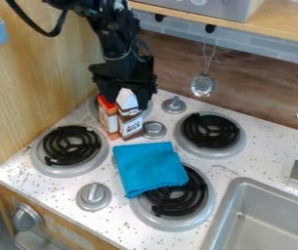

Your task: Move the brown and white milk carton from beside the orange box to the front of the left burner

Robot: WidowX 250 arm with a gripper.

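Although the pincer [126, 93] comes down over the top of the brown-and-white gable-topped carton [131, 119], the picture does not show whether it is clenched on it or released, so that cannot be told. The carton stands directly beneath the pincer on the speckled stove top [131, 225], with an orange-topped box [109, 118] close beside it, also under the pincer. The carton looks light, its walls thin, likely smooth card that would dent under a hard squeeze and might slip from a weak one. The upper side walls, just below the sloping white top, seem the best hold; the peak alone could fold or let the body swing. The neighbouring box leaves little room there and could be tipped.
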